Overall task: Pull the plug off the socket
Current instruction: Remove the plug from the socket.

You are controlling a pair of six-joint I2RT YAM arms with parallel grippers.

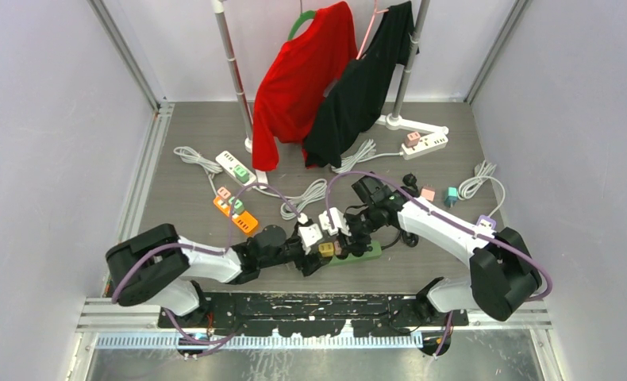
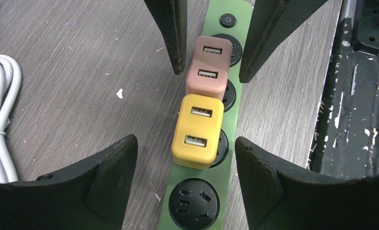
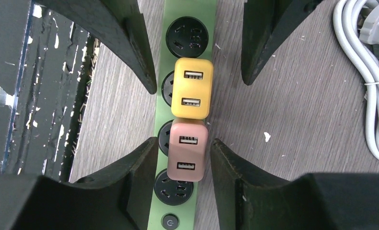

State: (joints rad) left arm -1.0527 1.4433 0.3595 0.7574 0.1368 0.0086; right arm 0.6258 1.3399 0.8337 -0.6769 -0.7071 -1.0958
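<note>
Evidently unfinished: pink plug point(image 3: 187, 153) and yellow plug point(image 2: 197, 129) both sit seated midway along the green power strip point(image 3: 185, 221); right gripper point(image 3: 183, 143) flanks the pink, whether clamped I cannot tell; left gripper point(image 2: 185, 141) gapes astride the yellow.

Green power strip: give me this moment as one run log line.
left gripper: open, straddling yellow plug | right gripper: open, close around pink plug | both plugs seated in green power strip

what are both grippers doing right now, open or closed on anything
left gripper: open, straddling the yellow plug without touching it.
right gripper: jaws close beside the pink plug; whether it grips cannot be told.
</note>
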